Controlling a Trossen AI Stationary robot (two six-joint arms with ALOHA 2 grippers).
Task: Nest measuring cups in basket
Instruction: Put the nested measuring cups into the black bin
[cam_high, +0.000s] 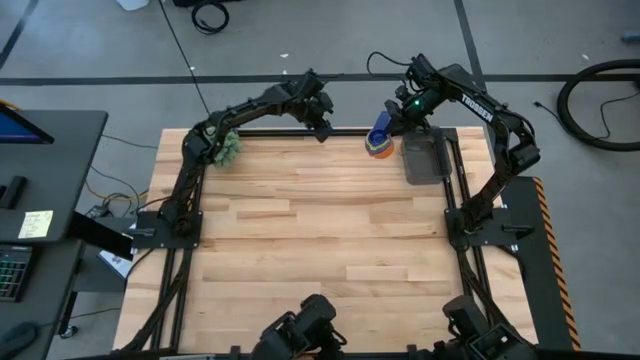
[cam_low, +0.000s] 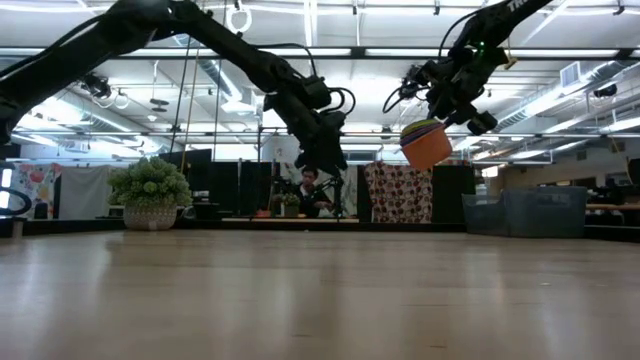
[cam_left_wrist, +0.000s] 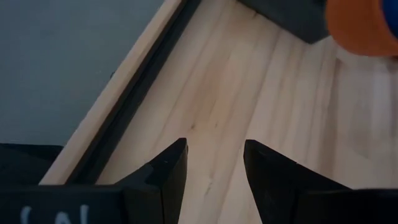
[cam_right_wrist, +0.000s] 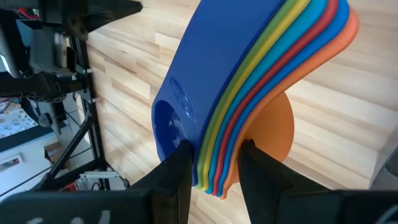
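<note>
Nested measuring cups clenched by their handles in right pincer, aloft beside the basket — stacking done, lowering in left — left pincer released, idle above bench.

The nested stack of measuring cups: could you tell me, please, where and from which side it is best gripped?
Probably by the fanned flat handles, pinched across their thickness with one finger on each face. The right gripper holds the measuring cups this way now, raised beside the basket. The handles lie layered into one slim tab, while the round bowls look too wide and curved for a sure pinch.
</note>
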